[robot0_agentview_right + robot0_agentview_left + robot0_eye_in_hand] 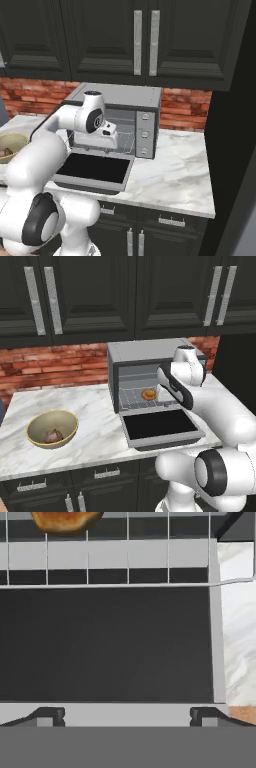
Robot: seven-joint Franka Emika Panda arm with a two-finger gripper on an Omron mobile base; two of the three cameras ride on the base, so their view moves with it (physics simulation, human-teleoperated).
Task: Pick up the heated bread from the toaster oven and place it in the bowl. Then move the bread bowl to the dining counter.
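The toaster oven (155, 391) stands on the marble tabletop (95, 426) against the red brick backsplash (55, 363), below dark wall cabinets (100, 291). Its dark-glass door (159, 427) is dropped flat toward the front edge of the tabletop. The heated bread (148, 394) lies on the wire rack (134, 397) inside the toaster oven, near the middle of the opening. In the hand view the bread (64, 519) sits at the top edge on the rack, beyond the dark door pane (105, 644).

The white arm reaches in over the open door, with the gripper (127, 716) poised above the door's front lip, well short of the bread. Its two dark fingertips (49, 716) stand far apart at the bottom of the hand view; the jaws are spread and pinch nothing.

The bowl (52, 428) rests on the tabletop well to the left of the toaster oven, with a brown-grey lumpy piece (52, 436) in it. From the right base view, three knobs (145, 133) run down the toaster oven's right panel.
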